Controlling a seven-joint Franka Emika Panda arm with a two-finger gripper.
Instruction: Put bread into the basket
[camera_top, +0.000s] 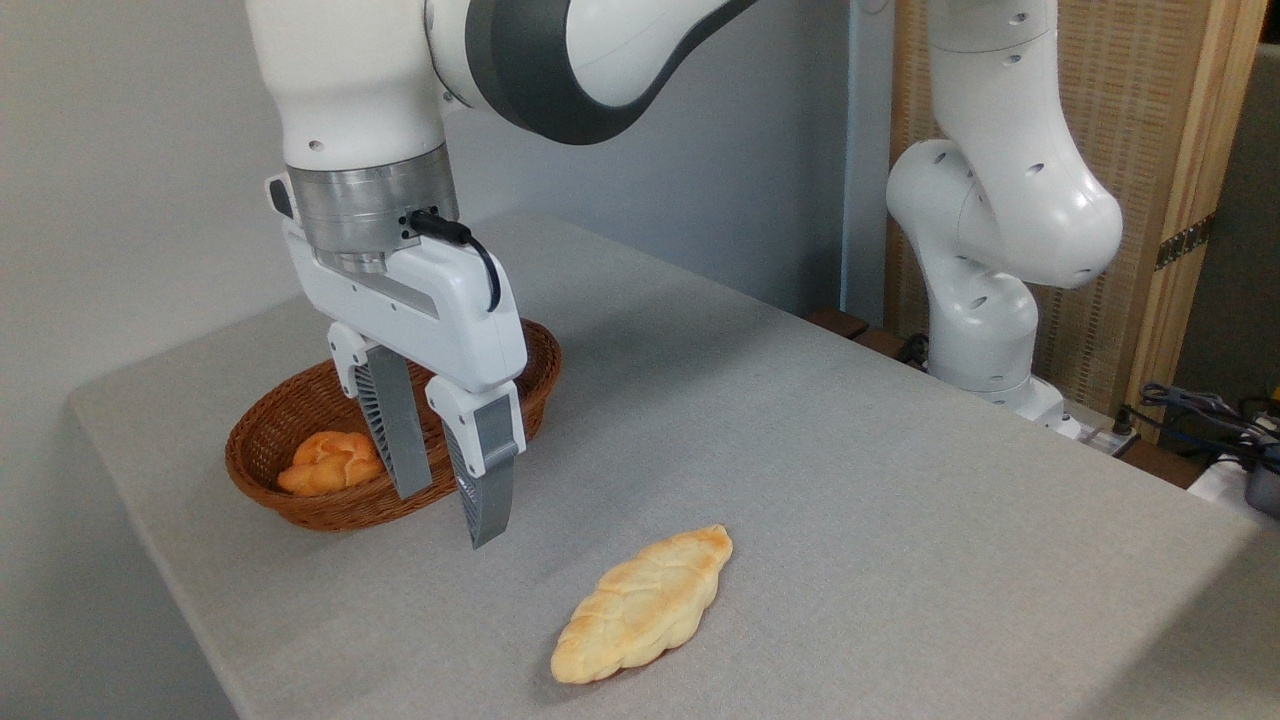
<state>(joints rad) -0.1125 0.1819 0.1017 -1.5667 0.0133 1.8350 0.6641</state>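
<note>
The two-finger gripper (452, 495) hangs empty, fingers apart, mid-left between the reddish-brown wicker basket (540, 375) and the pale golden braided bread (643, 606), ready to grasp.

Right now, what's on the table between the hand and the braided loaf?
Nothing: the fixed camera shows only bare grey tabletop between the open hand and the braided loaf.

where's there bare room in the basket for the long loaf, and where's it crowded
The basket is crowded at its left end, where the orange bun lies. Its right half, behind the open gripper, looks free but is partly hidden. The bread lies on bare table.
</note>
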